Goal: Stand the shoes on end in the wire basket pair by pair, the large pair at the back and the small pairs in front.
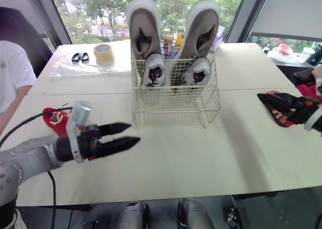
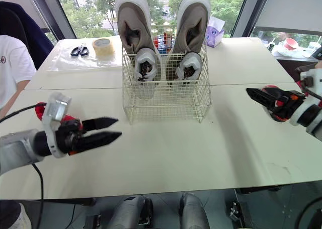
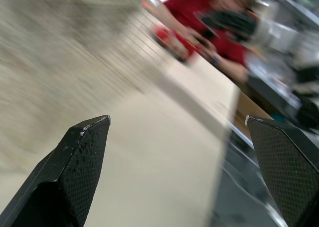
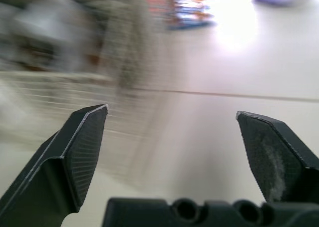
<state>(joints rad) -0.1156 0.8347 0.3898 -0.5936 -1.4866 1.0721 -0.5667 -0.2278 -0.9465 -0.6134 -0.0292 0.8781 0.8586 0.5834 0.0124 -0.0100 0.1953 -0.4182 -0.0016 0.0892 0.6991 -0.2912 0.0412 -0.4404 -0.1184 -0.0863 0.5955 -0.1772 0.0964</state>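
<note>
The left tool [image 1: 134, 132] hovered above the near part of the desk [image 1: 201, 158], its fingers partly apart and holding nothing. The right tool [image 2: 255, 96] stood at the desk's right side, its fingers spread wide and also empty. One small red shoe [image 1: 53, 119] lay just behind the left tool. A second red shoe [image 1: 282, 119] lay beneath the right tool; contact could not be determined. At mid-desk, the wire basket [image 1: 176, 100] held the small grey pair [image 1: 154, 70] in front and the large grey pair [image 1: 143, 27] behind, all on end. Scissors [image 1: 79, 57] and a tape roll [image 1: 103, 53] lay beyond.
</note>
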